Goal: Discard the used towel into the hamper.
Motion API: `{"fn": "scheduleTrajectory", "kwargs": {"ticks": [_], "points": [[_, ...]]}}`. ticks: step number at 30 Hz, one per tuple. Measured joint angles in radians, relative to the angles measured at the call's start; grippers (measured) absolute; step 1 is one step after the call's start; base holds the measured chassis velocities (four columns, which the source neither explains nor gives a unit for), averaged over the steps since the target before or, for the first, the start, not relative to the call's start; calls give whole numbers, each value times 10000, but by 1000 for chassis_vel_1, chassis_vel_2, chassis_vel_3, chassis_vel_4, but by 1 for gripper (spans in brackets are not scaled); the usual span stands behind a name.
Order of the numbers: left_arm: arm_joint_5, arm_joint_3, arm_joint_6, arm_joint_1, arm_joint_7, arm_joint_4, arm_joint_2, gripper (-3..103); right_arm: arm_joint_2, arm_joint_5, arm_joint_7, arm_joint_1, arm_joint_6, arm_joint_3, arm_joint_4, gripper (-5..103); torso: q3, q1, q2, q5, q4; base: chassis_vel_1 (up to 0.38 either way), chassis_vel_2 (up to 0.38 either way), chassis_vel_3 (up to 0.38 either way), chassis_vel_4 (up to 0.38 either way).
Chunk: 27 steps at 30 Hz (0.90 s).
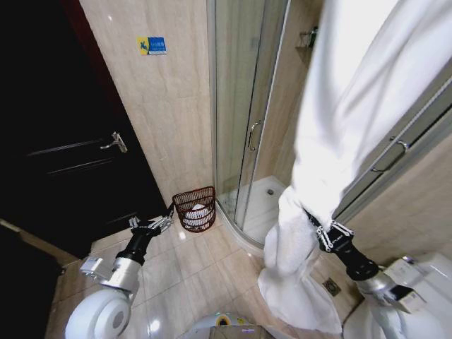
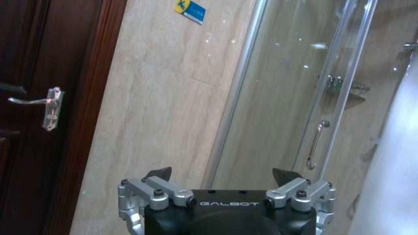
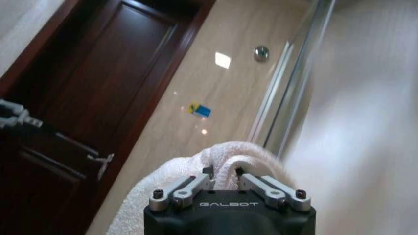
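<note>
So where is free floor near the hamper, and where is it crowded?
Bare tiled floor lies in front of the hamper, between the left gripper and the shower base. The hamper already holds something white. It is crowded on the right: the white towel held by the right gripper hangs to the floor beside the toilet.

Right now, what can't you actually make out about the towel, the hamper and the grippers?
- Head view: the towel's top runs off the upper edge, so what it hangs from is unseen.
- Head view: the hamper holds something white, too small to identify.
- Right wrist view: the towel covers the right gripper's fingertips.
- Left wrist view: the left gripper faces the wall; its own body hides the floor below.
</note>
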Motion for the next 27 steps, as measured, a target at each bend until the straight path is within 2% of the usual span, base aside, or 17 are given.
{"fn": "scheduleTrajectory", "kwargs": {"ticks": [4,7,10,20,27], "points": [[0,0,0,0,0,0,1,100,-150,-403,1017,243,-71,491,800,8,0,0,0,1,0,0,0,0,0],[0,0,0,0,0,0,0,100,-280,-425,1158,377,-288,875,974,8,0,0,0,1,2,0,0,0,0],[0,0,0,0,0,0,1,100,-588,-55,1353,618,-639,1367,1022,8,-2,-2,0,-2,-1,0,0,0,0],[0,0,0,0,0,0,0,100,-1106,580,1507,976,-940,2289,1315,8,-1,-2,0,-3,-1,0,0,0,0],[0,0,0,1,0,0,0,100,-1814,1256,1982,1330,-1409,2797,1632,8,-1,-1,-1,1,-1,0,0,0,0]]}}
